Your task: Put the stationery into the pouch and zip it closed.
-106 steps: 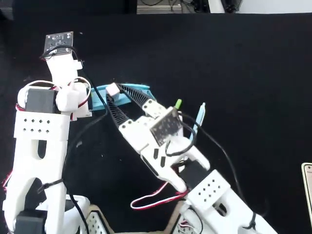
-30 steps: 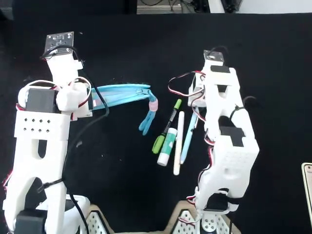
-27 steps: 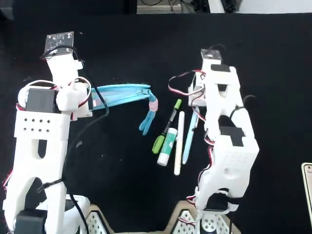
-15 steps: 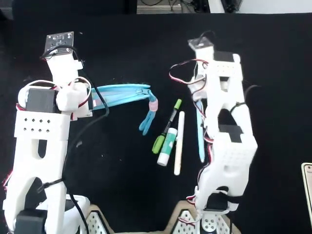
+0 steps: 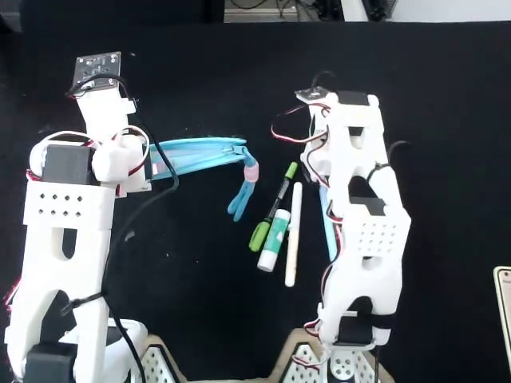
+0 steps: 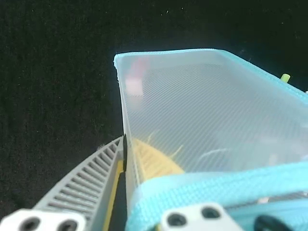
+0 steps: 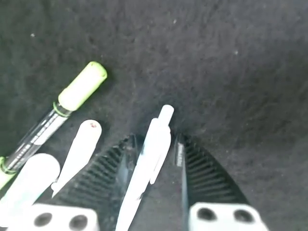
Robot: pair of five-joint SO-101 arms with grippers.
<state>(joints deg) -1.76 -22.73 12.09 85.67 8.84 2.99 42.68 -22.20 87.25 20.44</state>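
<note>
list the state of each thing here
pouch, held at one end
left gripper, shut on pouch
right gripper, open around light blue pen
light blue pen, not clamped
green pen, capped, loose on table
white pen, loose on table
teal marker, loose on table

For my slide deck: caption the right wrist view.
Right gripper, jaws open, straddles a pale pen beside a green-capped marker.

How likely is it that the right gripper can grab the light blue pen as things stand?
Likely yes: the right gripper is open with the light blue pen lying between its jaws, and the white pen lies clear to one side.
</note>
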